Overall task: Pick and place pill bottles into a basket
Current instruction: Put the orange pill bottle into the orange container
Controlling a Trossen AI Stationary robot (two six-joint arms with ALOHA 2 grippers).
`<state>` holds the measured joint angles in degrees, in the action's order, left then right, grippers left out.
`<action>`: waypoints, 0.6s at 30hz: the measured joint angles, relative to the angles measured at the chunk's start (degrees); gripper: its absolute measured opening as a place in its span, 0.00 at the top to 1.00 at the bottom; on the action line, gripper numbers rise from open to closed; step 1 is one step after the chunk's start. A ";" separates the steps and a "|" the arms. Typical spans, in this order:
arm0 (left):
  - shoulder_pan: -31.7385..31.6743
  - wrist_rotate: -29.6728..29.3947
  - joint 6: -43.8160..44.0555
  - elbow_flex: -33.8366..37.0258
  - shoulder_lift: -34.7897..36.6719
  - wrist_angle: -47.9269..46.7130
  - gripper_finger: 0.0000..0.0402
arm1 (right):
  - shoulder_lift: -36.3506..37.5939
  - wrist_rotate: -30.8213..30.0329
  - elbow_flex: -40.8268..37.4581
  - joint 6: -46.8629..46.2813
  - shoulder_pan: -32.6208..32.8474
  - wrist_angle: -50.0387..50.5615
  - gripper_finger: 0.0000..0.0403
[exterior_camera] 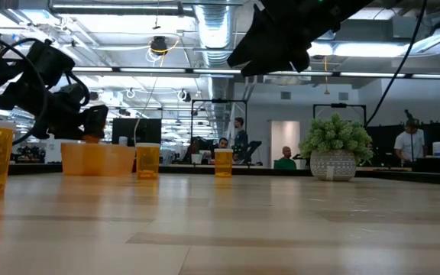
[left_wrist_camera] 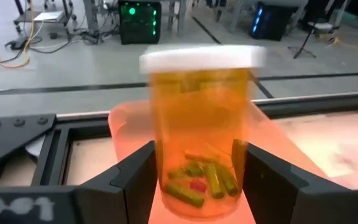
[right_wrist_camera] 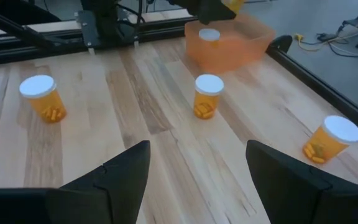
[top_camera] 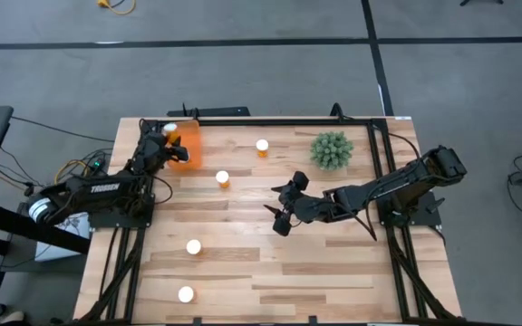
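Left gripper (left_wrist_camera: 197, 180), upper left: jaws clamped on pill bottle (left_wrist_camera: 199, 124) above basket (top_camera: 188, 148) for dropping. Right gripper (right_wrist_camera: 197, 174), centre: jaws apart, empty.

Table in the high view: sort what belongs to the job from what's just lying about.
Job: translucent orange white-capped pill bottles; one held by left gripper; bright orange plastic basket.
Lying about: spiky green potted plant.

I see the bottle (left_wrist_camera: 199, 130) in left wrist view blurred, base just inside the frame; basket (left_wrist_camera: 129, 121) mostly hidden behind it; label unreadable.
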<state>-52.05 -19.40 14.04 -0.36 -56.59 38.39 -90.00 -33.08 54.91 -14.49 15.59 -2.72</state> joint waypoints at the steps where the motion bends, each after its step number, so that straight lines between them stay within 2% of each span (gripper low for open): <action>1: 0.22 -0.47 -0.03 0.00 -0.66 0.93 0.50 | 0.00 0.00 0.01 0.01 0.00 -0.06 0.35; 18: 0.71 -2.06 1.25 0.00 -2.57 4.70 0.47 | 0.00 0.09 0.01 -0.01 0.02 -0.33 0.35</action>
<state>-51.33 -21.45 15.29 -0.36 -59.16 43.08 -90.00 -32.99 54.92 -14.49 15.62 -3.05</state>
